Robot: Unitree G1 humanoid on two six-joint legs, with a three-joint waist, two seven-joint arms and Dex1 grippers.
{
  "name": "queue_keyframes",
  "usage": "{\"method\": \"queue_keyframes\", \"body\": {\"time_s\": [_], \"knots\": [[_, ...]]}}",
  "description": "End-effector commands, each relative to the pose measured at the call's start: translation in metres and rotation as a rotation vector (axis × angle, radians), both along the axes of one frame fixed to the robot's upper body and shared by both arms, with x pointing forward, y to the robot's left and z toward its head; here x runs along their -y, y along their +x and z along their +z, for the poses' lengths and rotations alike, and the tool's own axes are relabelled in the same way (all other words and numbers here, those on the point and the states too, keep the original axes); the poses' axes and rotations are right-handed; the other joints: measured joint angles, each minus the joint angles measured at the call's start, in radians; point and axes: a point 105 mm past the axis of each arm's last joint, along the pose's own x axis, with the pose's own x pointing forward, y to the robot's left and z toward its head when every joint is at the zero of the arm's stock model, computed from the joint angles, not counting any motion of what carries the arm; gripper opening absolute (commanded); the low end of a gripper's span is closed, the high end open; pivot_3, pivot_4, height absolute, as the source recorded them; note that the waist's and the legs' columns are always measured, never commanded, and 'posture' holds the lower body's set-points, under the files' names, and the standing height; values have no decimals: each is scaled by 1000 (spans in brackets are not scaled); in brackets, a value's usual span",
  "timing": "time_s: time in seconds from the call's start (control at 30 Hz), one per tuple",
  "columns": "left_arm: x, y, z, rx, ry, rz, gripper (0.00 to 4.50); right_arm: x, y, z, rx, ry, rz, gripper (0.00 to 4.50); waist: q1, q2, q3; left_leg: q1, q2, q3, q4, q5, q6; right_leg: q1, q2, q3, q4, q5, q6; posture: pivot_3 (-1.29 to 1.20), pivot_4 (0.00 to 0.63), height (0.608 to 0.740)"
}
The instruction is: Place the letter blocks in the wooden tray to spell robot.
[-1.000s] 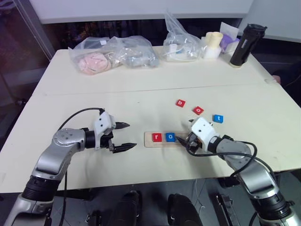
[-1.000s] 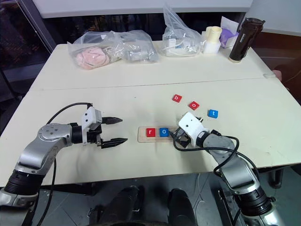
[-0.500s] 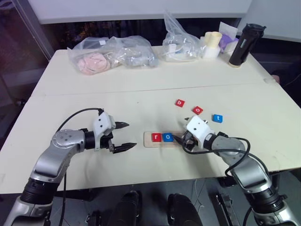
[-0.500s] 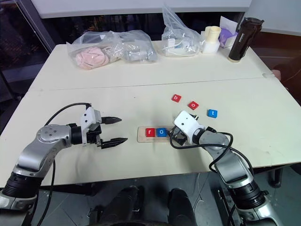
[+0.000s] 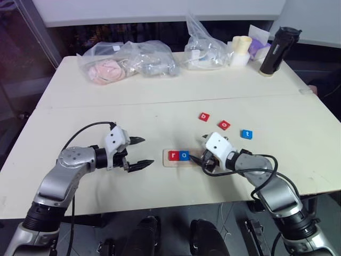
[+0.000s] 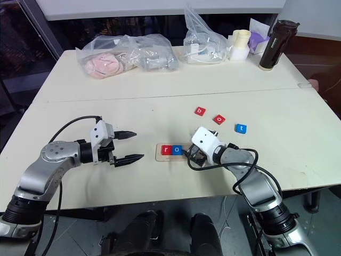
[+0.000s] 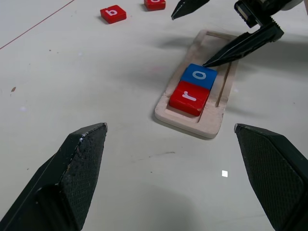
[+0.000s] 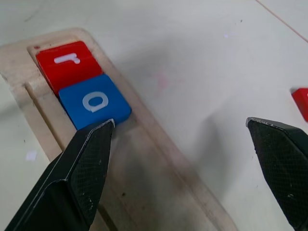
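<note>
Nudging looks like the step in hand: R hand (image 5: 201, 158) sits at the wooden tray (image 7: 210, 126), fingers spread wide, holding nothing, one fingertip (image 7: 208, 62) touching the edge of the blue "o" block (image 7: 198, 76). That block lies in the groove, tight against the red "r" block (image 7: 189, 97) at the tray's left end; two letters down, three to go.

L hand (image 5: 139, 153) hovers over the surface left of the tray, fingers also spread, empty.

Loose blocks lie on the surface beyond the tray, to its right: red "b" (image 5: 204, 117), red "o" (image 5: 224, 125), blue "t" (image 5: 246, 134). All three are on the R arm's side, well apart from the L hand. Tray's long axis runs left-right, free slots to the right of "o". Next needed is "b", so probably R hand's reach.
</note>
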Motion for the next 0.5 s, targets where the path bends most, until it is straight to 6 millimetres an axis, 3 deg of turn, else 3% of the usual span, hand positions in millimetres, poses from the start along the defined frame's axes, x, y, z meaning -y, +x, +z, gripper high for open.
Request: {"method": "queue_keyframes", "body": {"time_s": [0.03, 0.3, 0.5], "knots": [[0, 0, 13, 54, -12, 0, 4447, -8, 1, 6, 24, 9, 26, 4500, 0, 0, 0, 0, 0, 0, 0, 0, 0, 0, 0, 0, 0, 0, 0, 0, 150, 725], [1, 2, 14, 59, -13, 1, 4447, -11, 1, 6, 24, 11, 34, 4500, 0, 0, 0, 0, 0, 0, 0, 0, 0, 0, 0, 0, 0, 0, 0, 0, 150, 725], [1, 2, 13, 58, -15, -5, 4447, -5, 4, 36, 66, 96, 6, 4500, 0, 0, 0, 0, 0, 0, 0, 0, 0, 0, 0, 0, 0, 0, 0, 0, 150, 725]]}}
